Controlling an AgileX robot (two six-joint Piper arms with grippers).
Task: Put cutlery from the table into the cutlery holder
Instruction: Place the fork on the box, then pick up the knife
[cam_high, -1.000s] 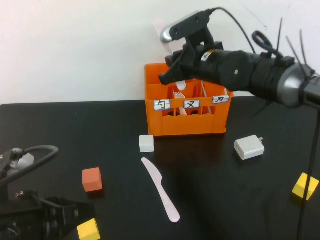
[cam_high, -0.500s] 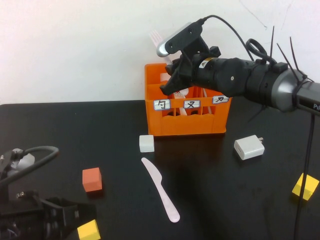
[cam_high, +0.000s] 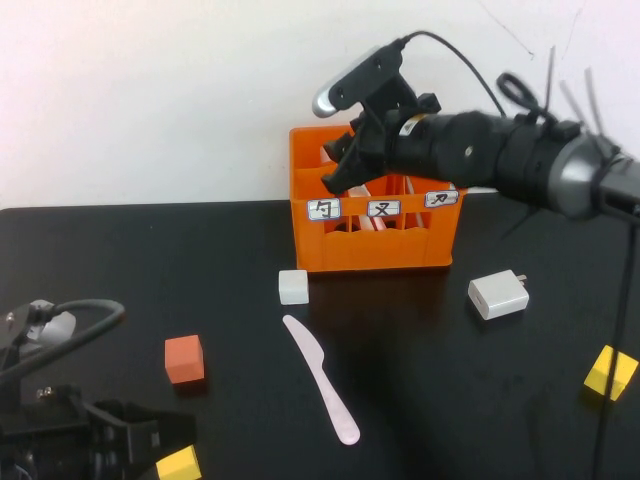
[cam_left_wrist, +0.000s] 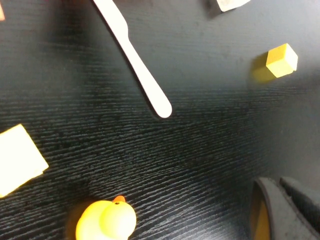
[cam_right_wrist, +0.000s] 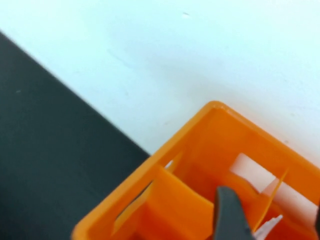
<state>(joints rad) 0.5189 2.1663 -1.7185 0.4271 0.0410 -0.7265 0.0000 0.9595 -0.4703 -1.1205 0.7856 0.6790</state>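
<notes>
— One piece left on the glossy black counter (cam_high: 480, 400)?
— Yes. Left gripper (cam_high: 100, 450) sits parked at the near left corner, fingers shut, empty. The pale pink plastic knife (cam_high: 322, 380) lies mid-counter, untouched.
— And the bright orange plastic crate (cam_high: 375, 235)?
— It holds pale cutlery; I judge the fork is in. Right gripper (cam_high: 345, 165) hovers above it, fingers spread, empty.

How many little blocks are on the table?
4 cubes: a white cube in front of the orange crate, an orange cube left of the knife, a yellow cube at the near left, another yellow cube far right. More may be hidden.
</notes>
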